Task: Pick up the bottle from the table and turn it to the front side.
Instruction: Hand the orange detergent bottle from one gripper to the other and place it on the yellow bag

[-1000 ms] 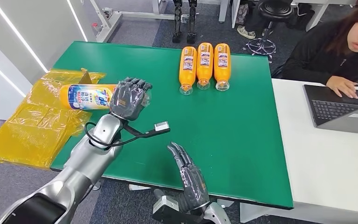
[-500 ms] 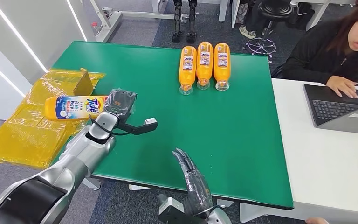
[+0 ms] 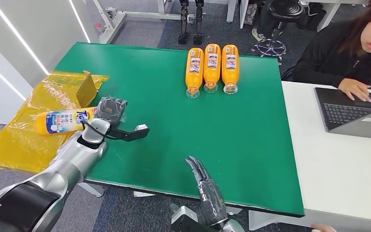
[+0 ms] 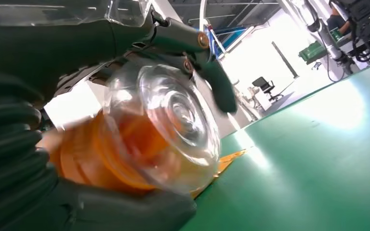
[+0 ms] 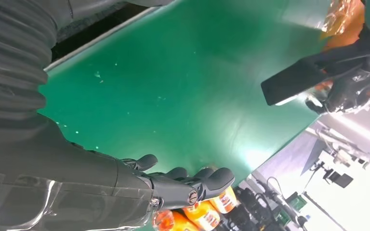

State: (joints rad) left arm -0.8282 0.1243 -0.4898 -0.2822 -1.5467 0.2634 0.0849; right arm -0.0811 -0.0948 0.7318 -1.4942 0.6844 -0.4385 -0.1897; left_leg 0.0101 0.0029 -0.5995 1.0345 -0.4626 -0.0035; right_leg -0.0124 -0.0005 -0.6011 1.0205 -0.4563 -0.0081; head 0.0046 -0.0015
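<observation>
The picking up was done. The left hand (image 3: 110,110) gripped the bottle (image 3: 64,121) by one end and held it up off the surface (image 3: 251,145), above the surface's left part and over the yellow plastic sheet (image 3: 24,140). The bottle lay on its side in the air, and its blue and white label faced up toward the head view. In the left wrist view the fingers (image 4: 125,207) wrapped round the bottle's clear end. I think the turn to the front side was mostly made, but the bottle was not yet put down.

The right hand (image 3: 207,191) held nothing, with its fingers straight out over the near edge of the surface. Three other orange bottles (image 3: 212,67) lay side by side near the far edge.

Since a second ago, the left hand had carried the bottle lower and further left, over the yellow sheet. The right hand had barely moved.
</observation>
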